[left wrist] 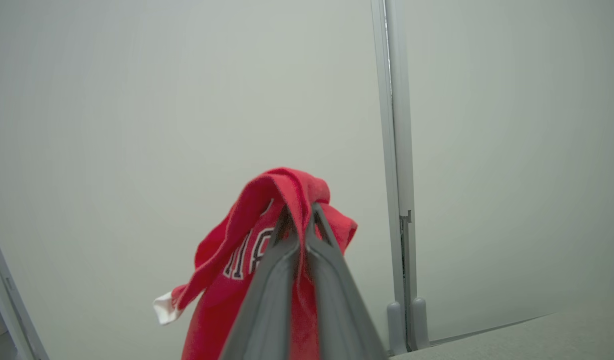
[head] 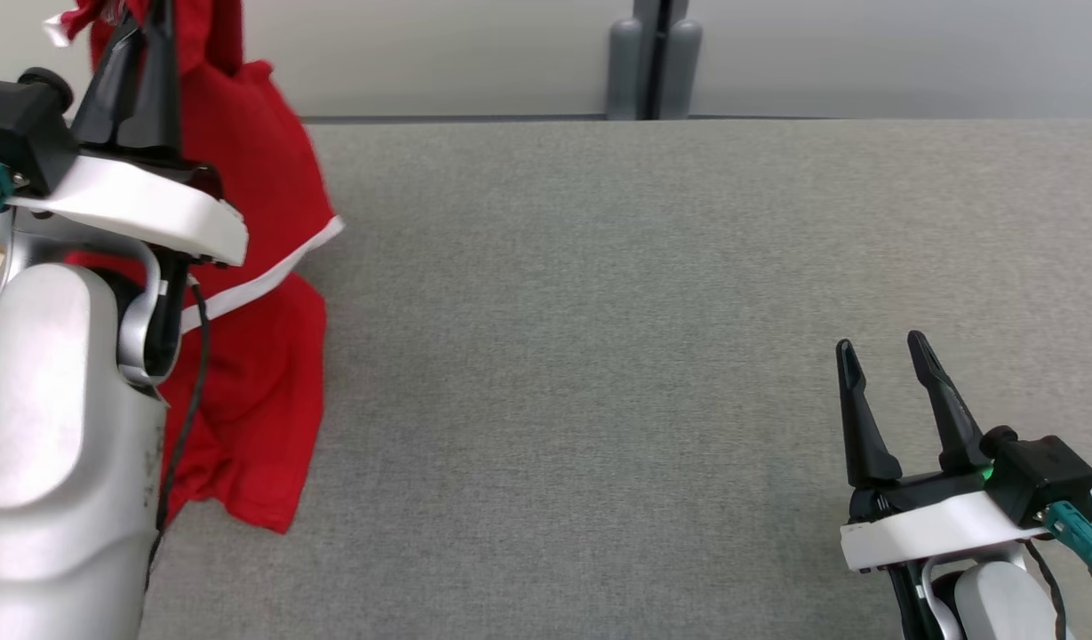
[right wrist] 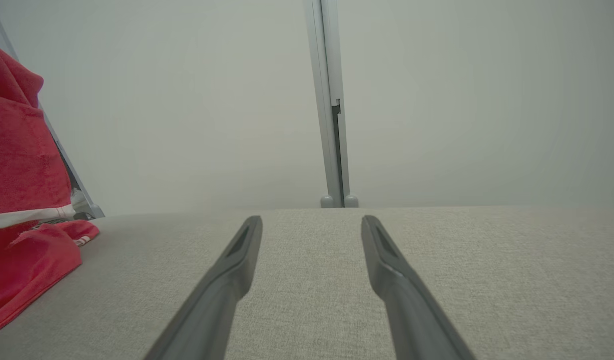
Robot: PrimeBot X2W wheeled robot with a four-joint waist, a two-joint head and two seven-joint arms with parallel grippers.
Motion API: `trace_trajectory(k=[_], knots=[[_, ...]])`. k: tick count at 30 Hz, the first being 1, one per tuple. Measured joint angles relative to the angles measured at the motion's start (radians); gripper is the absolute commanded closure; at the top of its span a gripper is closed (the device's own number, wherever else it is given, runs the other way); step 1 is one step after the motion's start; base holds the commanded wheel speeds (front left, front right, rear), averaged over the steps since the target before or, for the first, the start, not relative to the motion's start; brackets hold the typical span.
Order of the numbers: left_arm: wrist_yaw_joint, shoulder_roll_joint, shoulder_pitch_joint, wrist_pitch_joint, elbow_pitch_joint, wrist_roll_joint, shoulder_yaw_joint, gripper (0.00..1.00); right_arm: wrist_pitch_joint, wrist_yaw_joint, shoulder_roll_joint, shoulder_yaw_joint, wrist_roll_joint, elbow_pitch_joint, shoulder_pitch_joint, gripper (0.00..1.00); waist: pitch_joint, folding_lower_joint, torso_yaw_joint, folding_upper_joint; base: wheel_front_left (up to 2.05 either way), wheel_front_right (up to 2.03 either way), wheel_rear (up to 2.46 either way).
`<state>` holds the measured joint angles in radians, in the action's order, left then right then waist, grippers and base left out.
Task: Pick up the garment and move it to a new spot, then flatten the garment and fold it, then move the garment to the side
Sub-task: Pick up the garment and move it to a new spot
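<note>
From the head, looking forward and down across the grey desk (head: 599,356) to the pale wall (head: 466,53) and its grey post (head: 654,62), with the left arm (head: 57,400) close at lower left and the right fingers (head: 861,418) at lower right. From the left wrist, high above the desk, facing wall and post along the left fingers (left wrist: 272,300) pinched on the red garment (left wrist: 212,310) near the lens. From the right wrist, low and level over the desk, facing the same wall and post between spread fingers, garment shared at far left.
</note>
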<state>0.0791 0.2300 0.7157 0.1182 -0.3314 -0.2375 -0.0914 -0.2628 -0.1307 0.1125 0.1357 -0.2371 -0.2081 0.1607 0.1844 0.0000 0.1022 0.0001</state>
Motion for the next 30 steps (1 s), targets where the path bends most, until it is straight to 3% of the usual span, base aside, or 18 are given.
trace_trajectory(k=[8,13,21,30], knots=[[-0.004,-0.042,-0.079,-0.164,0.291,-0.009,-0.083,1.0,0.0,0.0,-0.025,-0.021,-0.002,0.002,-0.009,0.0,-0.033,0.0,-0.072,0.0,0.0,0.0,0.0],[-0.004,-0.101,-0.114,-0.212,0.363,-0.01,-0.166,1.0,0.0,0.0,-0.033,-0.021,-0.007,0.011,0.009,0.0,-0.019,0.0,-0.13,0.0,0.0,0.0,0.0],[-0.029,-0.169,-0.074,-0.169,0.206,0.012,-0.307,1.0,0.0,0.0,-0.05,-0.001,-0.02,0.017,0.059,0.0,0.047,0.0,-0.257,0.0,0.0,0.0,0.0],[-0.073,-0.18,0.128,-0.077,-0.029,0.013,-0.365,1.0,0.0,0.0,-0.061,0.031,-0.077,0.012,0.098,0.0,0.137,0.0,-0.425,0.0,0.0,0.0,0.0]])
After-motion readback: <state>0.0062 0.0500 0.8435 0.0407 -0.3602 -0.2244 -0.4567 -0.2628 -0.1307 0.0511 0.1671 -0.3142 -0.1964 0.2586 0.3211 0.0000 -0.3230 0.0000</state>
